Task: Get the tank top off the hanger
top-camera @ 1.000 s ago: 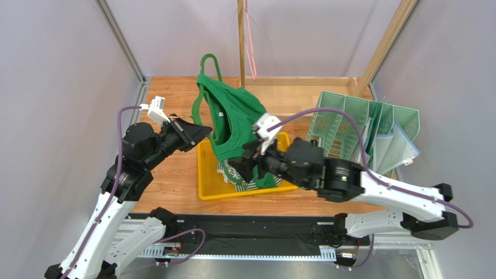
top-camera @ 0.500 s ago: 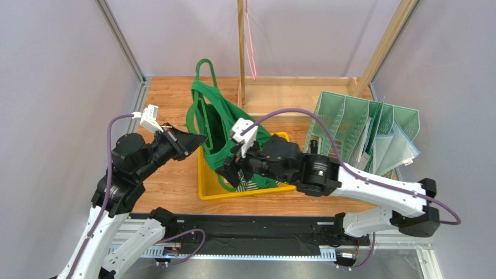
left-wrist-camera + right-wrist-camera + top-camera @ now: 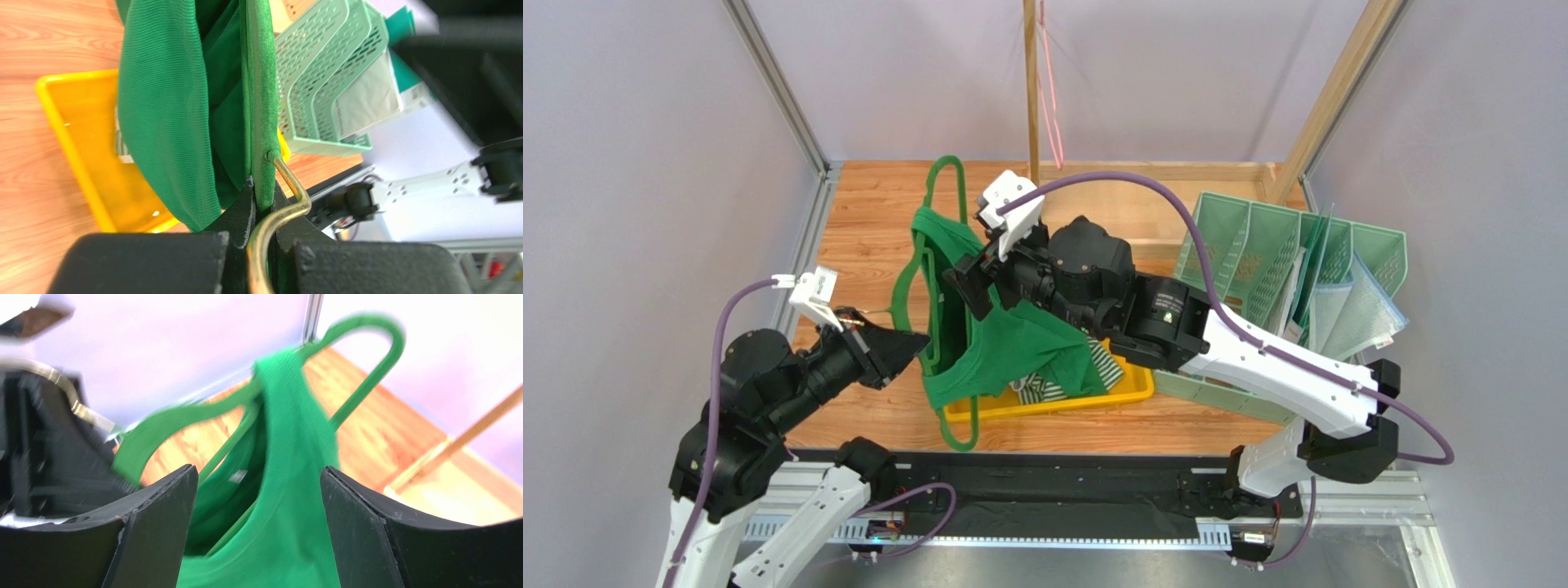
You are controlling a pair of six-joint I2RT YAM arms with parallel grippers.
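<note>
We see our left gripper (image 3: 916,346), at nine o'clock of the tank top (image 3: 995,355), pinched tight on the hanger beside its hook (image 3: 290,185), the top draped over the yellow tray (image 3: 1133,390), and our right gripper (image 3: 967,284) at twelve o'clock gaping wide, cloth between its fingers (image 3: 153,527).

Wooden table (image 3: 867,227), yellow tray (image 3: 73,159), green rack (image 3: 1259,245)

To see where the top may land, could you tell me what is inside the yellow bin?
A green-and-white striped cloth lies in the yellow bin. The hanging tank top covers the bin's left part, but our left wrist camera sees bare bin there.
</note>
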